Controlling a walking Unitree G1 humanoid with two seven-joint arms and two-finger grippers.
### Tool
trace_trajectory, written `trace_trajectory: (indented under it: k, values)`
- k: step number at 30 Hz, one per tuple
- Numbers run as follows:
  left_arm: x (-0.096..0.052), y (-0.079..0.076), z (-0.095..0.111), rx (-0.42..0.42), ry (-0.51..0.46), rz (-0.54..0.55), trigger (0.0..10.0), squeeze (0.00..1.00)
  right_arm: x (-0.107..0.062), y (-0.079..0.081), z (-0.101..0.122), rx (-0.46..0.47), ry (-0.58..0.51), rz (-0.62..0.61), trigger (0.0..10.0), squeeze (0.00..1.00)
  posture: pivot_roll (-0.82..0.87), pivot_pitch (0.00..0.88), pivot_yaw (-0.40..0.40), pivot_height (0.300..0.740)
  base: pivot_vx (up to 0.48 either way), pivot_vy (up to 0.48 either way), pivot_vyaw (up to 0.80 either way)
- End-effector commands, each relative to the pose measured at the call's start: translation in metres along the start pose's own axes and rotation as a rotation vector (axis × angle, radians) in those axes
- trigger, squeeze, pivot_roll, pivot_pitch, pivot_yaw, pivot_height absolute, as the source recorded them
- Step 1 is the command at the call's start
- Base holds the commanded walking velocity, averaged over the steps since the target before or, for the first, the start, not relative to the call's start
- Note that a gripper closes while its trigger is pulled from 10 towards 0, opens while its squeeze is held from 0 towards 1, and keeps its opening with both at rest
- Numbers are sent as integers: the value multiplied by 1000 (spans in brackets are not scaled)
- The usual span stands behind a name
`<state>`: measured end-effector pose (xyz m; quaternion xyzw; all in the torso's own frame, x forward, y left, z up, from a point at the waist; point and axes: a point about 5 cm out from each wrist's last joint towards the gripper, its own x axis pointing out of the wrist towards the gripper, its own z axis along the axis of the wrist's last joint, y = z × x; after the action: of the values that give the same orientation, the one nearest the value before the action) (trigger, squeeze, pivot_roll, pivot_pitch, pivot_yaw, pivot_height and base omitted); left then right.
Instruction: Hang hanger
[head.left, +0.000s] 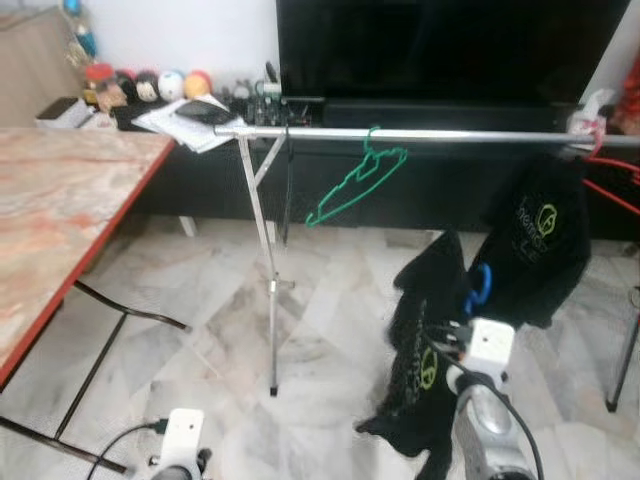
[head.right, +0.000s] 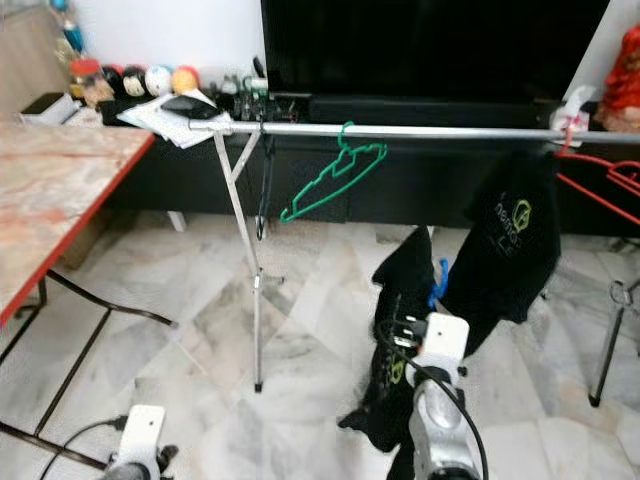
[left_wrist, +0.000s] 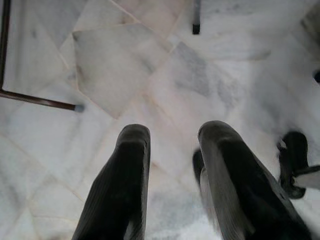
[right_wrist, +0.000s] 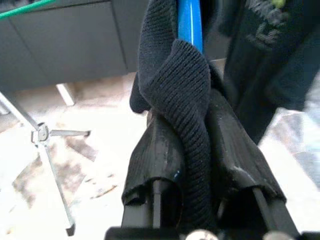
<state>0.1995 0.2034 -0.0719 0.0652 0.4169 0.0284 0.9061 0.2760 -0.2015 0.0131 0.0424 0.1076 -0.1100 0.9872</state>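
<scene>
Centrally, the right gripper (right_wrist: 192, 150) is clamped on a blue hanger (right_wrist: 189, 22) wrapped in a black knit garment (right_wrist: 175, 70); the head views place it lower right of frame, below the silver rail (head.left: 450, 135), with the blue hook just visible. A green hanger (head.left: 355, 185) hangs tilted on the rail at centre, a dark printed shirt (head.left: 540, 245) at right. The left gripper (left_wrist: 172, 175) hangs low, its 2 fingers (left_wrist: 125, 185) apart over marble floor (left_wrist: 125, 65). A wooden table (head.left: 60, 210) fills the left.
</scene>
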Motion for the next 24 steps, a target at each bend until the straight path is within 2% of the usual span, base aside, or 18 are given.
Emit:
trace_trajectory:
  k: [1, 24]
  values:
    - [-1, 6, -6, 9, 20, 10, 10000, 0, 3, 7, 8, 13, -42, 11, 10000, 0, -80, 0, -28, 740, -311, 0, 0]
    - [-1, 7, -6, 6, 20, 13, 10000, 0, 3, 7, 6, 3, -31, 9, 10000, 0, -76, 0, -30, 740, -312, 0, 0]
